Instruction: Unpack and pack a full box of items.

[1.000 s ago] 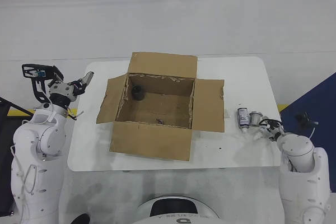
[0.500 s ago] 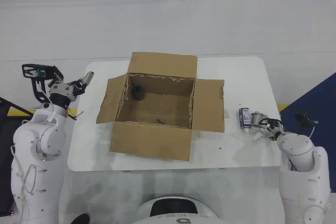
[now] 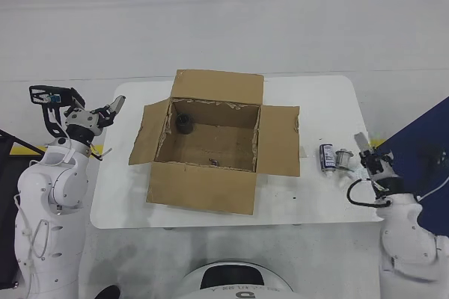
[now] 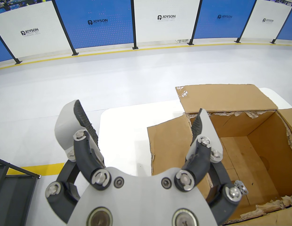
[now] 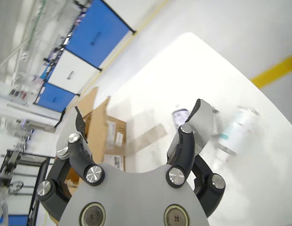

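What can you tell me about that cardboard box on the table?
The cardboard box is brown corrugated board, standing upright near the middle of the white table. It is open, its four flaps folded outward, with ragged torn edges along the rim. Inside, a dark round item sits in a far corner and a small metal piece lies on its floor.

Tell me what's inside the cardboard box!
A dark round thing sits in one back corner of the cardboard box, and a tiny metal piece lies on its floor. The near wall hides the floor's front edge.
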